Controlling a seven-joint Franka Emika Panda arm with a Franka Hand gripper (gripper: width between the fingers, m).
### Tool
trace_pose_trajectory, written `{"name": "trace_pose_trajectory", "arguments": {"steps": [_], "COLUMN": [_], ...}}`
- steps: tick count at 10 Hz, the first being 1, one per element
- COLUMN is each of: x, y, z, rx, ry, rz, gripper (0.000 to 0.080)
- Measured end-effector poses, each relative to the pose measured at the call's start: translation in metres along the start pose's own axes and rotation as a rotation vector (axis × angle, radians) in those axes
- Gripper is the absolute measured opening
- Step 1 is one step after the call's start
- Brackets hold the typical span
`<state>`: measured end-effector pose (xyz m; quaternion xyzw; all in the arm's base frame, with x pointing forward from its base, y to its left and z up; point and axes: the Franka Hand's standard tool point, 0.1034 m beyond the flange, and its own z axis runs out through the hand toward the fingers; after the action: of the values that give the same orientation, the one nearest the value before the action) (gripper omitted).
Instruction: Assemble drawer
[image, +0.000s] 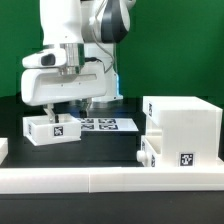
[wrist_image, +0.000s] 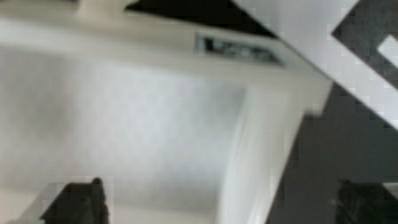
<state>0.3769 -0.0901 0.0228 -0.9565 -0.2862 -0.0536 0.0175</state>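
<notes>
A small white open-top tray (image: 52, 129) with a square tag on its front stands on the dark table at the exterior view's left. My gripper (image: 57, 111) hangs straight down right over it, fingertips at its top edge. In the wrist view the tray (wrist_image: 143, 120) fills the picture, blurred and very close, and its wall runs between my two dark fingertips (wrist_image: 75, 203). My gripper (wrist_image: 219, 205) is spread wide open. The large boxy housing (image: 188, 128) stands at the exterior view's right. The second small tray (image: 150, 151) sticks out of the housing's lower left side.
The marker board (image: 103, 125) lies flat on the table between the left tray and the housing. A long low white rail (image: 100, 178) runs along the front edge. A green wall stands behind.
</notes>
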Motion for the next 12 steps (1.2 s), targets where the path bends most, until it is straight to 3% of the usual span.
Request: {"name": "trace_pose_trajectory", "arguments": {"steps": [3, 6, 7, 8, 11, 12], "x": [-0.013, -0.016, -0.016, -0.016, -0.014, -0.013], "y": [-0.006, -0.006, -0.006, -0.006, -0.006, -0.007], "z": [0.015, 0.017, 0.017, 0.017, 0.017, 0.017], "rx": [0.003, 0.005, 0.005, 0.005, 0.005, 0.005], "ry": [-0.001, -0.003, -0.003, -0.003, -0.002, -0.001], "rz": [0.017, 0.025, 0.025, 0.025, 0.022, 0.019], "gripper": [0.0649, 0.0649, 0.0514, 0.0514, 0.0094, 0.0094]}}
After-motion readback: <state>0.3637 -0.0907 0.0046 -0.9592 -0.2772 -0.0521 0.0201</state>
